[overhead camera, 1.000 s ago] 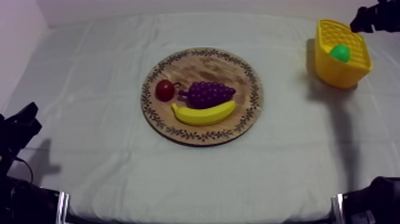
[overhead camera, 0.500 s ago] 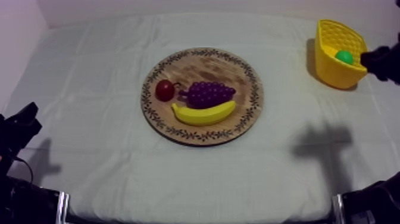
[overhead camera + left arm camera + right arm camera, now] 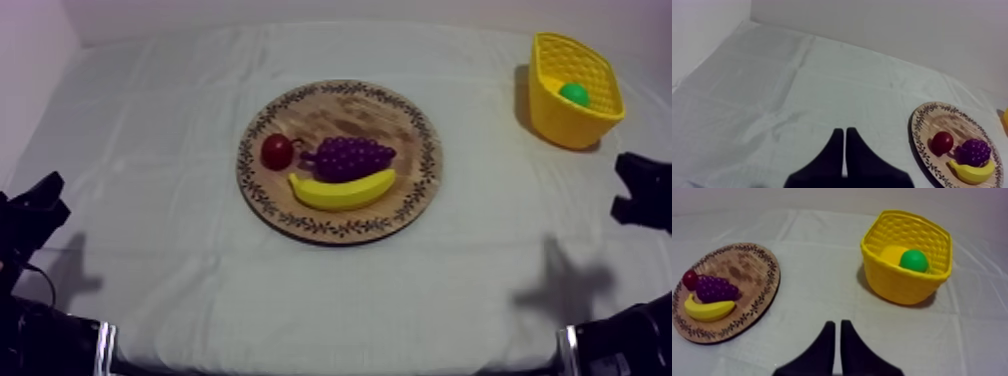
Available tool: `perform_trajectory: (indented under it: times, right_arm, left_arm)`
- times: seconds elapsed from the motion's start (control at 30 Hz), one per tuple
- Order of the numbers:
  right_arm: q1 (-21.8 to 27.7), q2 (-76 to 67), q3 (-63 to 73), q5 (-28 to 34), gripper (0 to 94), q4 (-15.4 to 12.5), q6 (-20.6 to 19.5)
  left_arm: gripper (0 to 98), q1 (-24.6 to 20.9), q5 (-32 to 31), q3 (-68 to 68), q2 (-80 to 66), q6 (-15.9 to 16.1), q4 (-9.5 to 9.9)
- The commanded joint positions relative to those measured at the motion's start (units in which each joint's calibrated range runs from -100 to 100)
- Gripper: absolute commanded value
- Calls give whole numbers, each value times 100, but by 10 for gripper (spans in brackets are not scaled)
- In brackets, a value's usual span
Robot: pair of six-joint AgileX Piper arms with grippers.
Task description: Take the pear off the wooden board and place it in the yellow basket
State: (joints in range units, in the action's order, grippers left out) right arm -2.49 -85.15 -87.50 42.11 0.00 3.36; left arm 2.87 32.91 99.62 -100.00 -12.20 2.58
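Observation:
The green pear (image 3: pixel 574 94) lies inside the yellow basket (image 3: pixel 560 122) at the far right of the table; the right wrist view shows the pear by the basket's (image 3: pixel 897 284) near rim. My right gripper (image 3: pixel 630 188) hangs at the table's right edge, in front of the basket and apart from it. Its fingers (image 3: pixel 837 323) lie together as a narrow wedge with nothing in them. At the near left my left gripper (image 3: pixel 48 200) rests, also shut (image 3: pixel 845 131) on nothing.
The round wooden board (image 3: pixel 345 103) sits mid-table with a small red fruit (image 3: pixel 277 151), a bunch of grapes (image 3: pixel 353 157) and a banana (image 3: pixel 342 190) on it. Bare cloth stretches between the board and the basket.
My right arm has drawn back from over the basket to the table's right edge, nearer the front. The pear stays in the basket. The left arm has not moved.

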Motion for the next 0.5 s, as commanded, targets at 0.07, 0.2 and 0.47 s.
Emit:
perform_trajectory:
  times: [0.07, 0.2, 0.47]
  right_arm:
    - [234, -510, -681, -55, 3, -308, 270]
    - [386, -889, -976, 11, 3, -347, 245]
    - [416, -1043, -1076, 125, 3, -141, -150]
  left_arm:
    - [1, -1, -1, 5, 0, 1, -2]
    - [1, -1, -1, 5, 0, 1, -2]
    - [1, -1, -1, 5, 0, 1, -2]
